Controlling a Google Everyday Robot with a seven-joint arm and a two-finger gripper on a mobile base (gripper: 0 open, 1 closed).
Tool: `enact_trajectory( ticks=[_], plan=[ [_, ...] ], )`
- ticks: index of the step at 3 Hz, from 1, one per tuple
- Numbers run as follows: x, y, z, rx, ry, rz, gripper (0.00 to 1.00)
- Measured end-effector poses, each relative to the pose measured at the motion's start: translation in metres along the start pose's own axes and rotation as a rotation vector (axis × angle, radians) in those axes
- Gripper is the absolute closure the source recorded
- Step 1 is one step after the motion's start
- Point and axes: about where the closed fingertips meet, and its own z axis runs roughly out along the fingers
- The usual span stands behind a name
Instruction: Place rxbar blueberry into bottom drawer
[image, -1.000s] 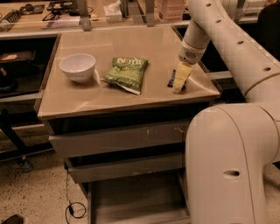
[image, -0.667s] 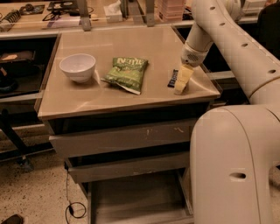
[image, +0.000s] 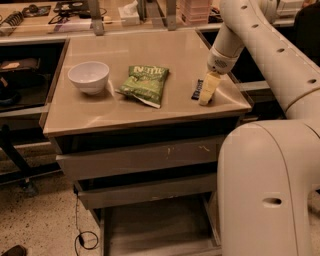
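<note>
The rxbar blueberry, a small dark navy bar, lies flat on the tabletop near its right front corner. My gripper reaches down from the upper right, its pale tips on the tabletop at the bar's right edge, partly covering it. The bottom drawer is pulled out under the table, a wide shallow tray with a plain floor; my arm's body hides its right part.
A green chip bag lies mid-table and a white bowl stands to its left. Two scuffed drawer fronts sit above the open one. My bulky arm fills the lower right. A cable lies on the floor.
The gripper has stayed at the bar's right side, shifting only slightly. The bar, bag and bowl have not moved.
</note>
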Motion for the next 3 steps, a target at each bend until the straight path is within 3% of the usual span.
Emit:
enact_trajectory(
  ticks=[1,2,3],
  plan=[
    [0.0,0.0,0.0,0.0,0.0,0.0,0.89],
    [0.0,0.0,0.0,0.0,0.0,0.0,1.0],
    [-0.0001,0.0,-0.0002,0.0,0.0,0.0,1.0]
  ],
)
